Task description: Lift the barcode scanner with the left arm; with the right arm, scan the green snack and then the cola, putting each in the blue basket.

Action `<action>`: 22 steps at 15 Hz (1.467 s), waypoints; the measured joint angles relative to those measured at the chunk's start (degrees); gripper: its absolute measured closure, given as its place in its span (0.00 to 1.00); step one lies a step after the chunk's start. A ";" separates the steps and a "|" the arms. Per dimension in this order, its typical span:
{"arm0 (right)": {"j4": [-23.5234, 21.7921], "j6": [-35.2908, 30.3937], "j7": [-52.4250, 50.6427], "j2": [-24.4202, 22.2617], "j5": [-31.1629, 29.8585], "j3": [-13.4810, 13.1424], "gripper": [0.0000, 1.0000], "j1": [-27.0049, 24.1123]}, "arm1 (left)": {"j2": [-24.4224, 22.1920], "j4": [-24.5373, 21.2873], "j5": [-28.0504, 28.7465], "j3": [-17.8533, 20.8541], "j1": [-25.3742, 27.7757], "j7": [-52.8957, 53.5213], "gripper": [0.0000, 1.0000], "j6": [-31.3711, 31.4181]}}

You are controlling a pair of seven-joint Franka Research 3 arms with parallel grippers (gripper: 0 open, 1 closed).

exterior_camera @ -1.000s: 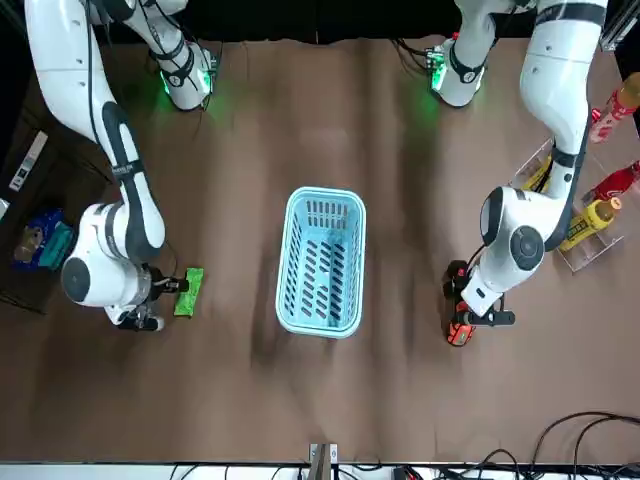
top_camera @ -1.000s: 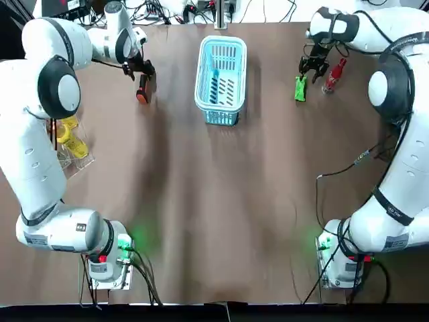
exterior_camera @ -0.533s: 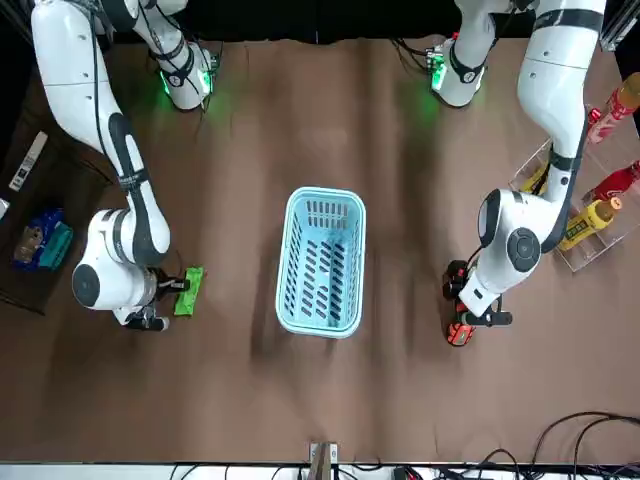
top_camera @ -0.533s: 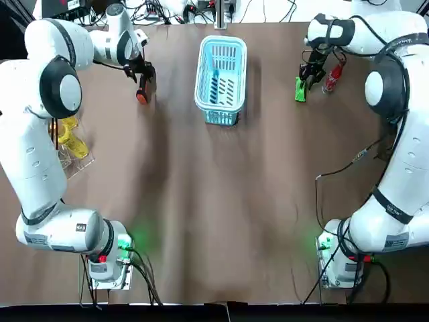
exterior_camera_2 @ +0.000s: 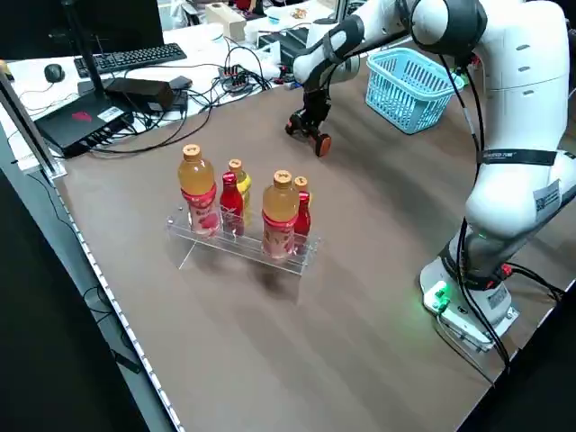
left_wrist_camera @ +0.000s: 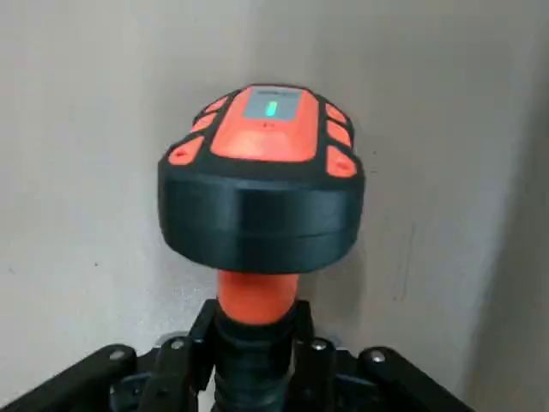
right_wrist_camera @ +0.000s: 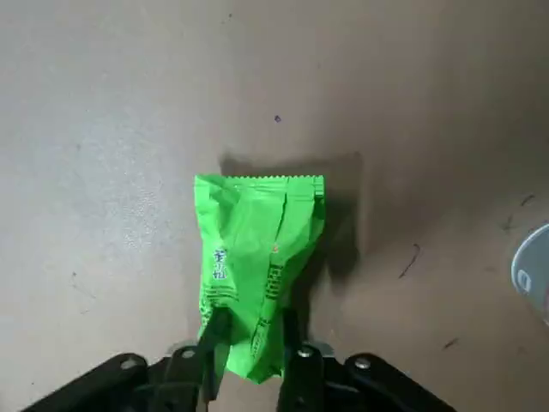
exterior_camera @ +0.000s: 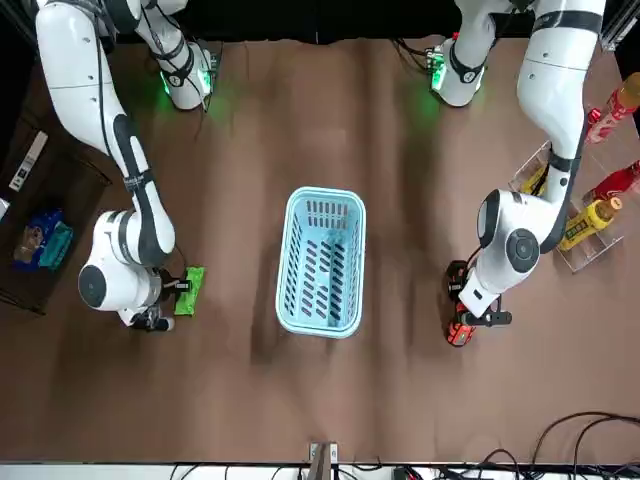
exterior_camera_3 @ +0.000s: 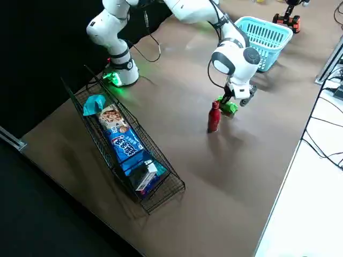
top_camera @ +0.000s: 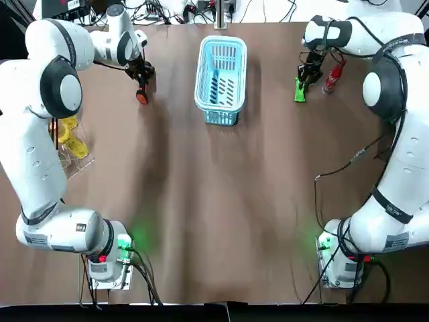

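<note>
Left jaws clamped on barcode scanner (left_wrist_camera: 262, 184) handle, right jaws on green snack (right_wrist_camera: 257, 257) end; risk: bag slipping out, clipping nearby cola (exterior_camera_3: 214, 120).

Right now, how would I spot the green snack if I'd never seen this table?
Find the blue basket in the middle, then look toward the robot's right. The right tool pinches the green snack, a flat bright-green packet; the cola beside it is a red upright bottle.

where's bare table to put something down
Bare: from the blue basket to the arm bases, plus strips either side of it. Crowded: left gripper on the barcode scanner; right gripper on the green snack beside the cola; bottle rack at the left edge.
</note>
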 joint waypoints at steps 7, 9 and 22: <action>0.18 -0.19 0.07 0.08 0.04 0.12 0.91 0.03 | -0.07 0.39 0.02 0.00 -0.01 -0.47 0.63 -0.02; 0.66 -2.05 0.29 0.09 0.04 0.14 0.97 0.05 | -2.55 2.30 0.03 -0.20 0.03 -0.46 0.63 -3.88; 6.74 -25.29 0.65 -10.97 8.16 4.07 0.97 0.57 | -23.68 9.22 -24.84 -4.30 0.40 -4.81 0.63 -38.43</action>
